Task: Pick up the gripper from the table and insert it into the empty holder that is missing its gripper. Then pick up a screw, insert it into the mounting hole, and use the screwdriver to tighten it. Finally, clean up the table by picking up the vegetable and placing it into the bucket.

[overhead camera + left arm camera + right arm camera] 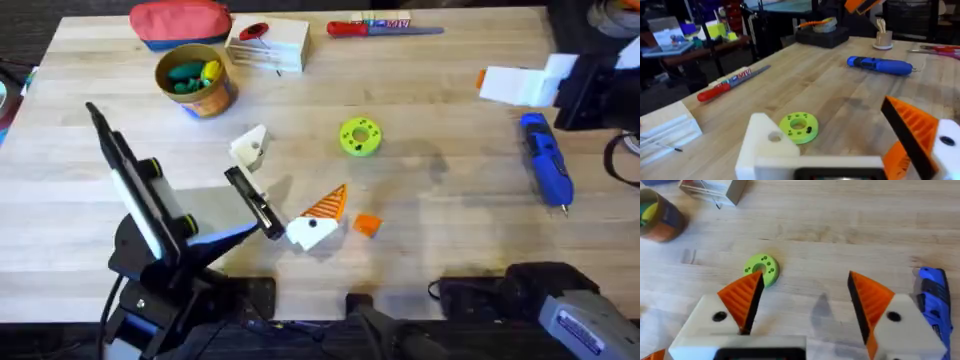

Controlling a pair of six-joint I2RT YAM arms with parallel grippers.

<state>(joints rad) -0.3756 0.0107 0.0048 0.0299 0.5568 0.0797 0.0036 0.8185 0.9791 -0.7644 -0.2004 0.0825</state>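
Tabletop: pale wood planks, with a cluttered, dim room behind it in the left wrist view.
Left claw: low over the middle of the tabletop, its two fingers spread wide apart and gripping nothing.
Holder: the plain white wedge on one side of the left claw, bare of any pad, with a round hole in its face.
Opposite finger: a white mount carrying an orange ribbed pad.
Gripper: a small orange block lying loose on the tabletop, just beside the orange-padded finger and apart from the holder.
Green ring: flat on the wood, beyond the left claw's open gap.
Screwdriver: blue, lying on its side toward the right of the tabletop, untouched.
Bucket: upright at the far left, near a red pouch, with green and yellow pieces inside.
Red-handled file: along the far edge, next to a white box.
Right claw: orange pads held wide open, empty, above the wood with the green ring just ahead.
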